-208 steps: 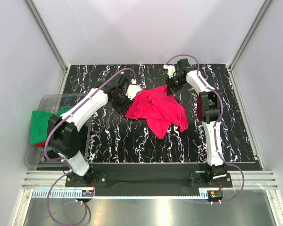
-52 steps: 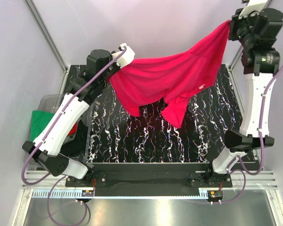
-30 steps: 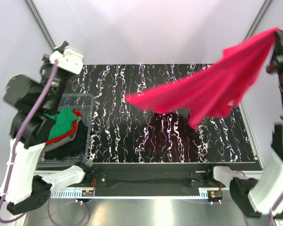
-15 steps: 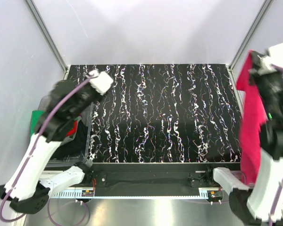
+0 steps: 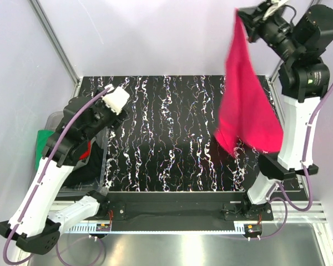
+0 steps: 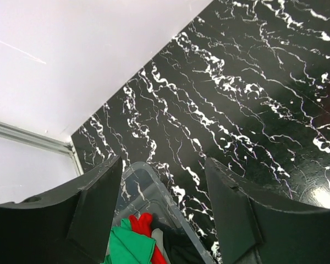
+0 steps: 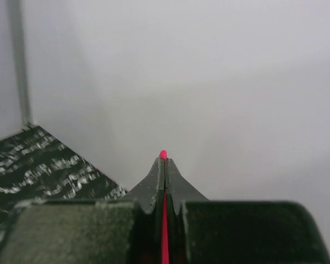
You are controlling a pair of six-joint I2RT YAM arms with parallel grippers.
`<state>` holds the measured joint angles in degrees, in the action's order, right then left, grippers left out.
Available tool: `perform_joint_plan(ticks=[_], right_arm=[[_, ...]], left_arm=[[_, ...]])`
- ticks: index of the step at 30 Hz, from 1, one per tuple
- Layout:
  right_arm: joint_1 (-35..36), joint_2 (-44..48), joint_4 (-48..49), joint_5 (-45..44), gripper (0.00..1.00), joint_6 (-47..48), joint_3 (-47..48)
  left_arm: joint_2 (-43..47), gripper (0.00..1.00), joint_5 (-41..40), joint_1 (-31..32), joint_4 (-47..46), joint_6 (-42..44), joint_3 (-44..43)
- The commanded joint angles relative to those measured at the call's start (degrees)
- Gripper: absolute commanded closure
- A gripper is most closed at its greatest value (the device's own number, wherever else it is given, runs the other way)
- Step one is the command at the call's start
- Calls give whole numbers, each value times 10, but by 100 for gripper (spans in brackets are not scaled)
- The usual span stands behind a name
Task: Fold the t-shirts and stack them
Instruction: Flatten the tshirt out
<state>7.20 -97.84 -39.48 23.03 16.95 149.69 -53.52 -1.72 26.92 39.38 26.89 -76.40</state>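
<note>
The crimson t-shirt hangs in the air over the right part of the table, dangling from one pinched spot. My right gripper is raised high and shut on that spot; in the right wrist view a thin crimson edge shows between the closed jaws of the right gripper. My left gripper is open and holds nothing; it hovers over the bin's far corner, at the table's left side. A green t-shirt, a red one and a dark one lie in the bin.
A clear plastic bin stands off the table's left edge, its rim below my left fingers. The black marbled table is walled in by white panels and metal posts. The right arm's upright link stands to the right of the hanging cloth.
The crimson shirt went from spread in the air to hanging at the far right, then was lifted and swung inward. My left gripper opened wide and settled by the bin.
</note>
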Motion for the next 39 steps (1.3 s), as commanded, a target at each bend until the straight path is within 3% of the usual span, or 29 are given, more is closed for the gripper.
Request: perform_joint_plan(ticks=[1,6,12,17,18,20,21,24,28,33,39], right_arm=[[71,-9,25,33,100,7,153],[130,45,105,39,100,9,50],[143,61,97,-12,100,43,28],[142,122,103,-115,100,151,-187],[142,150,116,-126,100,182,-284],[130,185,145,-143,100,193,-397],[122,216,175,-144,100,197,-502],[94,239,187,-150,100,192,-632],[69,236,187,-163,100,163,-688],[68,236,184,-164,100,152,-705],[67,244,169,-170,100,157,-708]], left_arm=[[-20,33,-7,-9,-21,-17,-23],[-47,32,-16,-15,-33,-25,-35],[-65,33,-32,-17,-51,-21,-44],[-84,32,-16,-17,-52,-25,-59],[-91,32,-8,-17,-52,-28,-59],[-105,31,9,-17,-48,-32,-53],[-110,30,14,-16,-46,-33,-50],[-142,25,61,-17,-22,-36,-48],[-218,25,123,-17,19,-41,-69],[-348,32,157,-17,41,-16,-88],[-417,38,139,-16,47,33,-32]])
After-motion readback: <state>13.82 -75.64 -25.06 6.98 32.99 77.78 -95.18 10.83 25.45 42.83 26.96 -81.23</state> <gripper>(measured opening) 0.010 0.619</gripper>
